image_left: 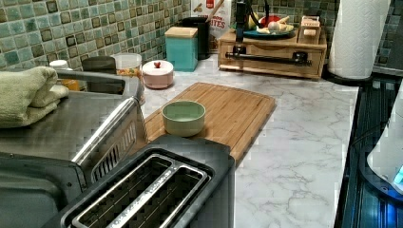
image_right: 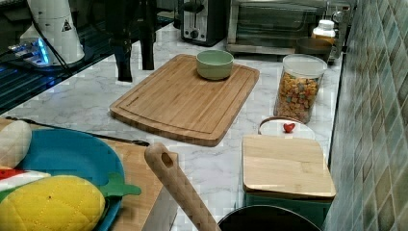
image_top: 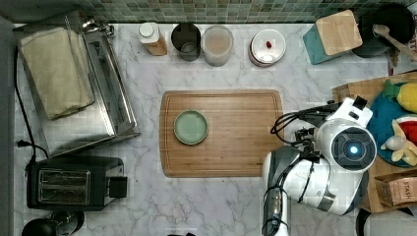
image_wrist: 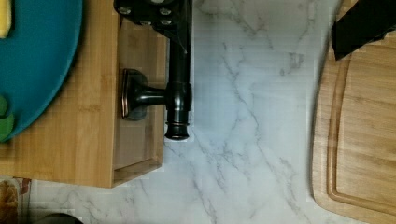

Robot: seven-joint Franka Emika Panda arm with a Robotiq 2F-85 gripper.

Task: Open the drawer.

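Judged the main risk as a slip: drawer (image_left: 275, 66) sat at the far end of the bench (image_left: 304, 142) in the left view, with its bar handle (image_wrist: 180, 93) well below the fingers. Pulling before closing would miss the bar or drag the whole box. Found the claw (image_right: 136, 72) spread wide, gripping nothing, both fingers high above the counter between the cutting board (image_wrist: 364, 140) and the drawer.

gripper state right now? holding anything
Gripper: open, holding nothing, both fingers high over the counter.
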